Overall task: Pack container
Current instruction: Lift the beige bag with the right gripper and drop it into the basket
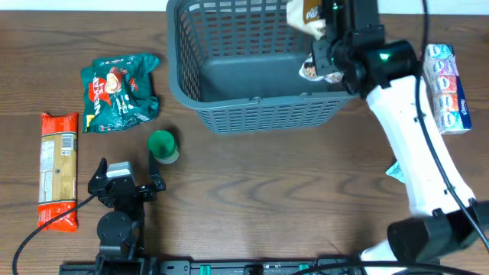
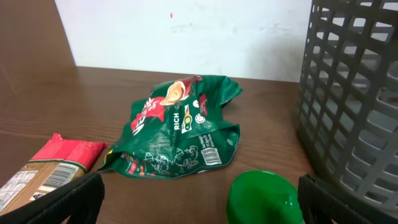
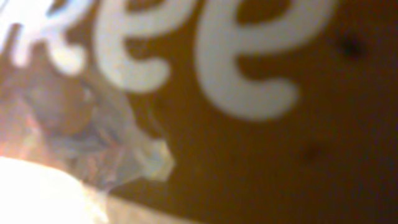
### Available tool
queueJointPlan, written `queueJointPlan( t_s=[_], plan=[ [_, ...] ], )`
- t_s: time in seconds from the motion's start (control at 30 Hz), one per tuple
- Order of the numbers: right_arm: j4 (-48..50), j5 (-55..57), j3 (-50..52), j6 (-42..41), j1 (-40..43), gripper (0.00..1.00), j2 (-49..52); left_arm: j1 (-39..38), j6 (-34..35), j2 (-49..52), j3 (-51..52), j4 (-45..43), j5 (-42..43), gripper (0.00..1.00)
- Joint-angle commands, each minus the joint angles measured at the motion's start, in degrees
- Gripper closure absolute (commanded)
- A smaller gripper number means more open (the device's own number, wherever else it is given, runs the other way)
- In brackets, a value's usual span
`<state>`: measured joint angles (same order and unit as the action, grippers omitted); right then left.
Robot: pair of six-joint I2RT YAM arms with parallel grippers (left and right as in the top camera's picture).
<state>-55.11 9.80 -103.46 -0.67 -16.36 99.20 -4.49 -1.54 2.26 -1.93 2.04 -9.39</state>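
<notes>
Soft, even light; snack pack [image 3: 280, 155] blurred in right wrist view, glare bottom-left.

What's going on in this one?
The right tool is shut on an orange-brown snack pack and holds it over the right end of the dark grey container. The left tool is open and empty, beside a green round object. A green snack bag, a red pack and a tissue pack lie outside the container, not yet packed.

You can read "RICH" on the green bag [image 2: 177, 134] mid-frame. The orange pack [image 3: 298, 143] filling the right wrist view shows big white "ee".
</notes>
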Motion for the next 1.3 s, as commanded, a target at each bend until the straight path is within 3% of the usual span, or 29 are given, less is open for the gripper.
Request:
queueJointPlan(
  t_s=[0.0,0.47,1.27],
  plan=[
    [-0.46,0.70,-1.53,-2.14,-0.59,0.99,0.22,0.35,-0.37,0.17,1.70,1.07,-0.66,0.01],
    [-3.43,0.26,-1.51,-2.29,-0.57,0.99,2.84,0.35,-0.37,0.17,1.70,1.09,-0.66,0.02],
    [-0.09,-0.96,-1.55,-4.63,2.21,0.99,7.34,0.35,-0.37,0.17,1.70,1.07,-0.66,0.01]
  ],
)
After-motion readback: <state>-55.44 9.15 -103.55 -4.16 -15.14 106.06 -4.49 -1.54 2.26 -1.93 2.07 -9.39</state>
